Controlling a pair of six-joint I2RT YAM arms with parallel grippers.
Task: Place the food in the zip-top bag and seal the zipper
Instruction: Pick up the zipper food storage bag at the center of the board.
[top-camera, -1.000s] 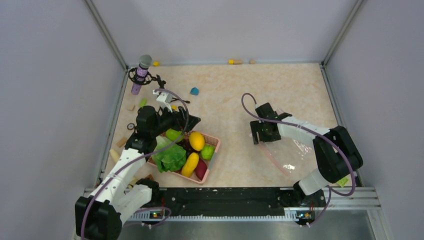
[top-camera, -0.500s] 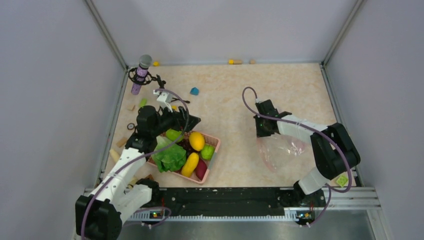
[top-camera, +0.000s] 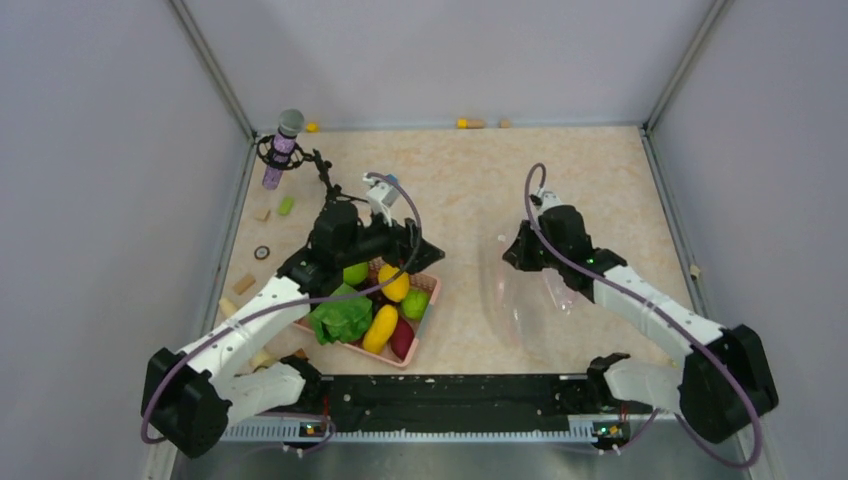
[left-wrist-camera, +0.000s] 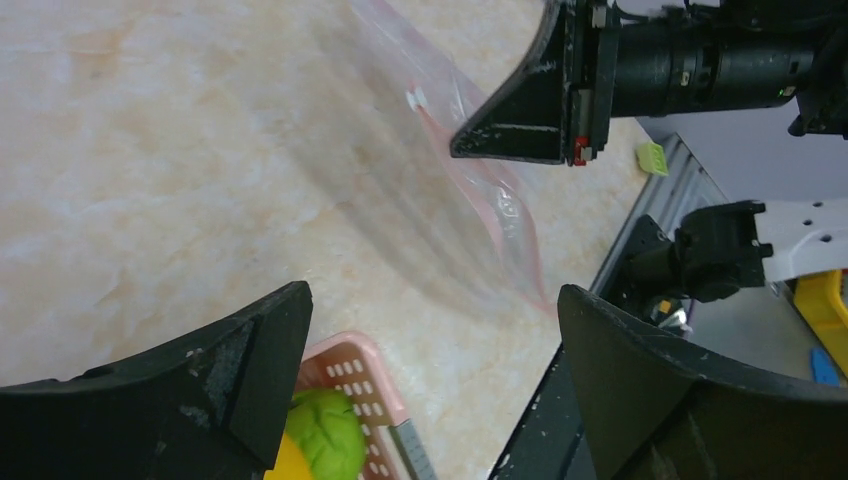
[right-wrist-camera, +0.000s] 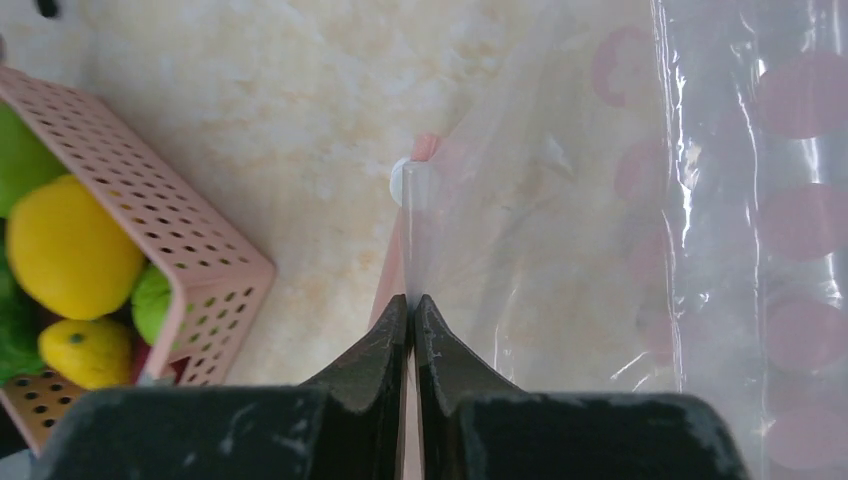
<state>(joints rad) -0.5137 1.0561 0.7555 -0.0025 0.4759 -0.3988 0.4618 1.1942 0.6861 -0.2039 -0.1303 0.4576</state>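
The zip-top bag is to the right of the pink basket, apart from it, with bare table between them. The right gripper is closed, its fingers pressed together on the bag's edge right at the zipper. That pink strip is the side of the bag facing the basket. Its long axis runs roughly from the far side of the table toward the near side, parallel to the basket's right end. The clear body of the bag spreads away from the basket, to the right. The pinched end looks raised off the table; whether the rest touches it cannot be told.

The food is all in the basket: lettuce at the left, a lemon and a banana in the middle, a round green fruit by the right wall and a sweet potato at the near right corner.

The left gripper is above the basket's far right corner, its jaws spread wide and holding nothing, pointing toward the bag.
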